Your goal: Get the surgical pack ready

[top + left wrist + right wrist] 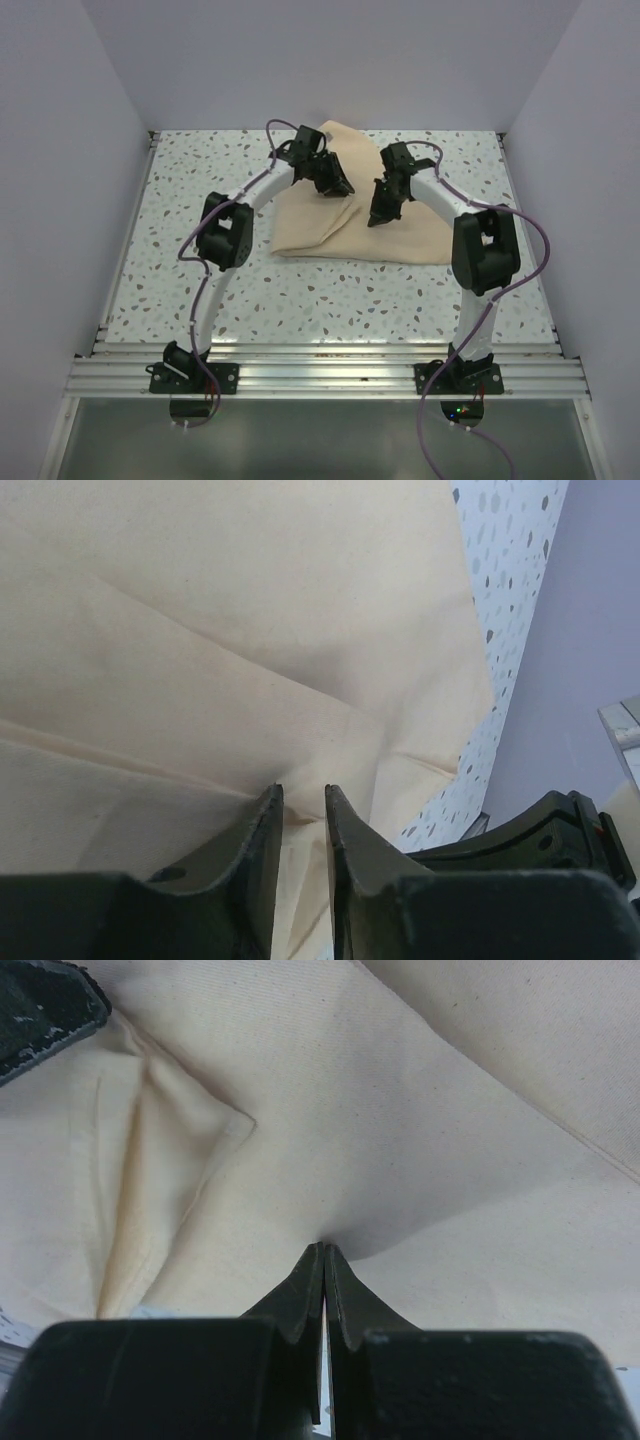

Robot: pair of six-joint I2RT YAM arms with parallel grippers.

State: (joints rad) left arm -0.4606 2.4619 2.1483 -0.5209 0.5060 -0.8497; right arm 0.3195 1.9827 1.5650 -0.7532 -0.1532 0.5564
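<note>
– Cloth (320, 228) position?
– Upper centre of top view, folded in loose layers on speckled table (330, 300).
– Grippers?
– Right gripper (325, 1250): pressed together, holding nothing, just above smooth cloth. Left gripper (303, 798): parted by a narrow gap at a crease, apparently gripping nothing.
– Step, best guess?
– Spreading cloth flat. Pinch cloth firmly with right, close left on a free corner, pull apart low and slow; avoid grabbing two layers.
– Markings?
– None readable anywhere.
</note>
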